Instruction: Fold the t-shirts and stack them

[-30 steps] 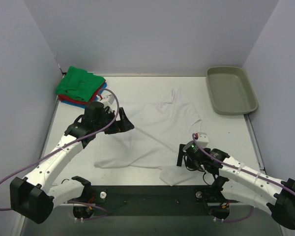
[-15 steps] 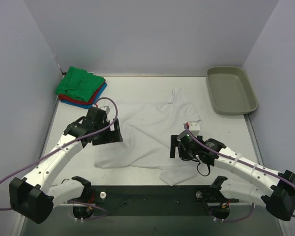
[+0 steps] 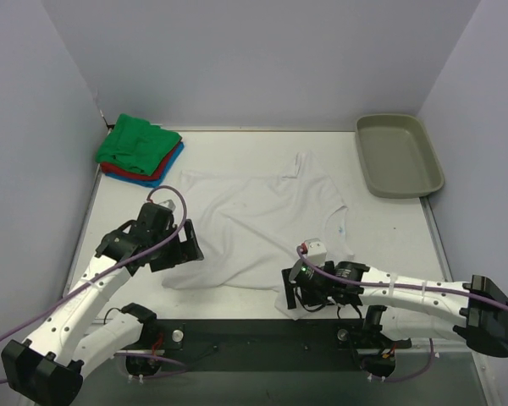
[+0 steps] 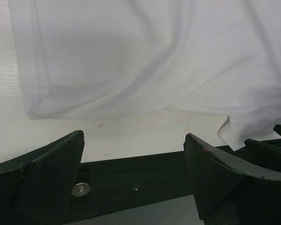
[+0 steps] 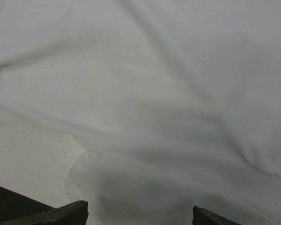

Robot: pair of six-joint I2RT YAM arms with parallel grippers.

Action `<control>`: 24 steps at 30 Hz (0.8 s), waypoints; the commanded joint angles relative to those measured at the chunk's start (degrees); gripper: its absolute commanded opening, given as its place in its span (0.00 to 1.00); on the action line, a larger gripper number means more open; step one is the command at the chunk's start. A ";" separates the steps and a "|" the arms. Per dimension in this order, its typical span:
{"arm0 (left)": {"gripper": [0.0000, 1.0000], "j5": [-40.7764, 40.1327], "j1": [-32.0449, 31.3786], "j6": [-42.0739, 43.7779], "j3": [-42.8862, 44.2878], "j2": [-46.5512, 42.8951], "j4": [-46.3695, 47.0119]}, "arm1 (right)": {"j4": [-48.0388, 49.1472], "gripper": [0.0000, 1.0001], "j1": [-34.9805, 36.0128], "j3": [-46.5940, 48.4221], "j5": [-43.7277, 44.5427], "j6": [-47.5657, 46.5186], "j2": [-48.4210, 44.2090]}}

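Left jaws gape beside white tee [image 3: 254,222] hem; right jaws spread above it.

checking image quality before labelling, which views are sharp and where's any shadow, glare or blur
Top external: evenly lit and sharp, only soft shadows, white shirt barely stands out from the pale table. Left wrist: shirt hem crisp, no glare. Right wrist: very close to the cloth, low contrast, a grey shadow across the lower middle.

No readable text, labels or numbers — perhaps too small to tell
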 commanded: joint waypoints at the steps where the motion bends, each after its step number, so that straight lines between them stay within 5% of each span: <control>1: 0.97 0.77 -0.04 -1.84 -1.34 -0.20 1.34 | 0.89 0.92 2.33 -1.97 2.26 5.11 3.34; 7: 0.97 1.39 -0.12 -1.84 -0.55 0.85 2.93 | 5.55 0.90 2.33 -2.33 3.31 5.20 8.79; 10: 0.97 1.56 -0.12 -1.67 -0.46 1.12 3.45 | 8.01 0.81 2.07 -1.89 3.93 4.85 12.83; 14: 0.97 2.09 -0.12 -1.58 -0.64 1.47 4.16 | 10.83 0.43 -0.38 -1.01 4.36 3.27 17.58; 15: 0.97 2.18 -0.12 -1.58 -0.81 1.56 4.42 | 11.18 0.24 -0.83 0.04 4.37 2.74 18.29; 18: 0.98 2.44 -0.12 -1.58 -0.81 1.65 5.04 | 10.14 0.04 -2.32 3.54 4.54 -0.06 19.88; 24: 0.97 2.53 -0.12 -1.32 -0.46 2.08 5.74 | 0.66 0.00 -3.72 13.22 8.85 -7.70 19.00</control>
